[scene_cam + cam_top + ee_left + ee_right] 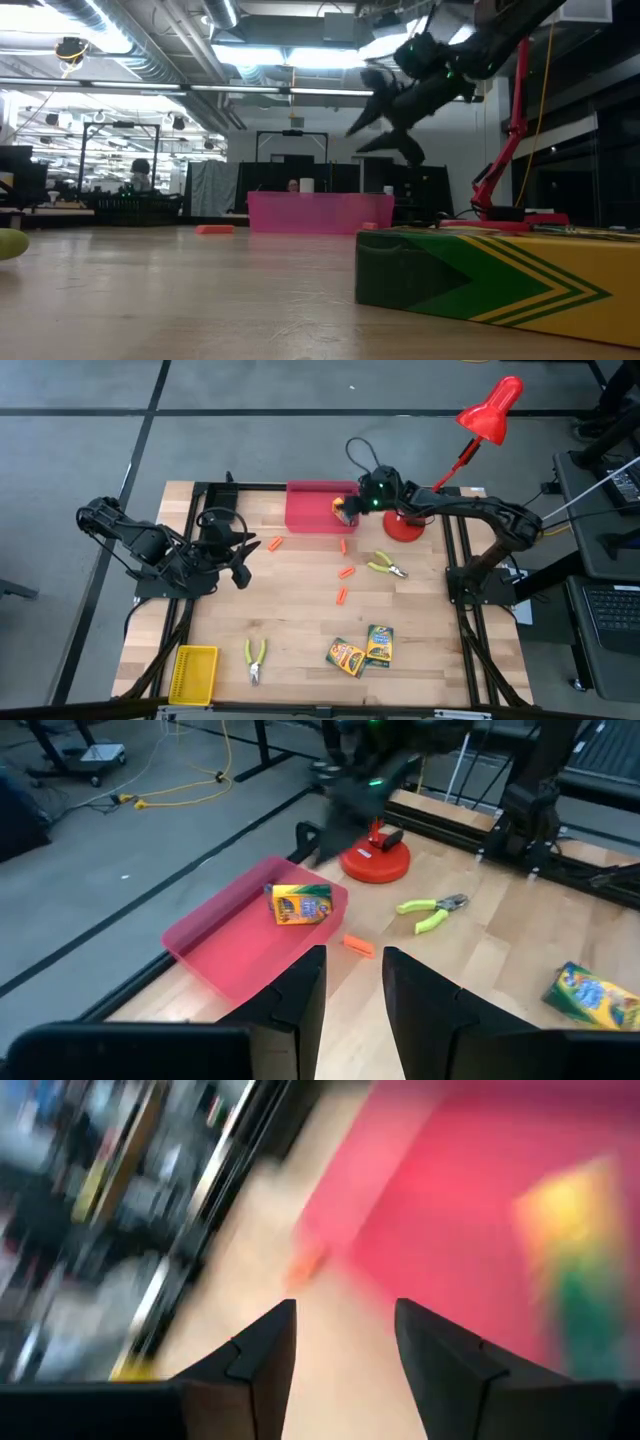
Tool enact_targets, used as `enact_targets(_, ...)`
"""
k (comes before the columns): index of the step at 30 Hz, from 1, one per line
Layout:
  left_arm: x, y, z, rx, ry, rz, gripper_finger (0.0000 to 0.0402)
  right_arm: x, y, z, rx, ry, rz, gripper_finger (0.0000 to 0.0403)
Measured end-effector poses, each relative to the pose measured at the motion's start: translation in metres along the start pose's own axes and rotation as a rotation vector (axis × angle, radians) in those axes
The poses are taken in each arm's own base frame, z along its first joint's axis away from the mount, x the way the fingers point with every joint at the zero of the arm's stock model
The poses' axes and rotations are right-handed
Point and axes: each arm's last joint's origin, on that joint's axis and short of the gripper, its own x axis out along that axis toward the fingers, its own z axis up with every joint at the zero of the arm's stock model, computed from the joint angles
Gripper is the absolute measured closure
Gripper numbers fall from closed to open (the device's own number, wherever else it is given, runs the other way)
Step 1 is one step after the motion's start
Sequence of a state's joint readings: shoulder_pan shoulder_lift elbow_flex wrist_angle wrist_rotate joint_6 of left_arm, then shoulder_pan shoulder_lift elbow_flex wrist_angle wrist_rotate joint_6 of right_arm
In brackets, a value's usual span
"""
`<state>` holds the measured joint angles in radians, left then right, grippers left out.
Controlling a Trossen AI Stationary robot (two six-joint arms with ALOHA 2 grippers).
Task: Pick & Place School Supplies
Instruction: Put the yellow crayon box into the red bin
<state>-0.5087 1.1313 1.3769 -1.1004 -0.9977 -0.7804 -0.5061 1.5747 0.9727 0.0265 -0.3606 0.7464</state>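
Observation:
A pink tray [312, 508] stands at the far middle of the table, and one yellow-and-green crayon box [301, 905] lies in its right end. My right gripper [345, 1350] hovers open and empty above that end of the tray [320, 212]; it also shows in the low view [395, 125]. Two more crayon boxes [347, 656] [379, 644] lie flat near the table's near edge. Several orange sticks [346, 572] lie on the wood in front of the tray. My left gripper [352, 990] is mostly closed and empty at the table's left [240, 568].
One pair of green-handled pliers [386, 567] lies right of the sticks, and another [255, 660] lies near the front. A yellow bin [193, 672] stands at the near left corner. A red desk lamp has its base [405, 523] right of the tray.

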Motion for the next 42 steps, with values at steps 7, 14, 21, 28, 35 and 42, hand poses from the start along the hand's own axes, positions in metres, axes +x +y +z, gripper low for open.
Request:
enact_targets(7,-0.001,0.013,-0.011,-0.011,0.072,0.083,0.0304,-0.037,0.066,-0.096,-0.204,0.547,0.075,0.0246)
enact_targets(14,0.007,0.014,-0.034,-0.128,0.203,0.092,0.0304,-0.082,0.097,-0.175,-0.292,0.717,-0.179,0.024)
enact_targets(21,0.022,-0.007,-0.059,-0.232,0.238,0.001,0.0304,-0.08,0.105,-0.219,-0.309,0.674,-0.275,0.0252)
enact_targets(28,0.022,-0.016,-0.065,-0.242,0.219,-0.058,0.0304,-0.057,0.083,-0.254,-0.383,0.755,-0.316,0.0284)
enact_targets(35,0.021,-0.018,-0.065,-0.228,0.229,-0.085,0.0304,-0.043,0.07,-0.265,-0.422,0.754,-0.282,0.03)
enact_targets(42,0.021,-0.018,-0.065,-0.234,0.228,-0.089,0.0304,-0.041,0.056,-0.27,-0.42,0.75,-0.274,0.0302)
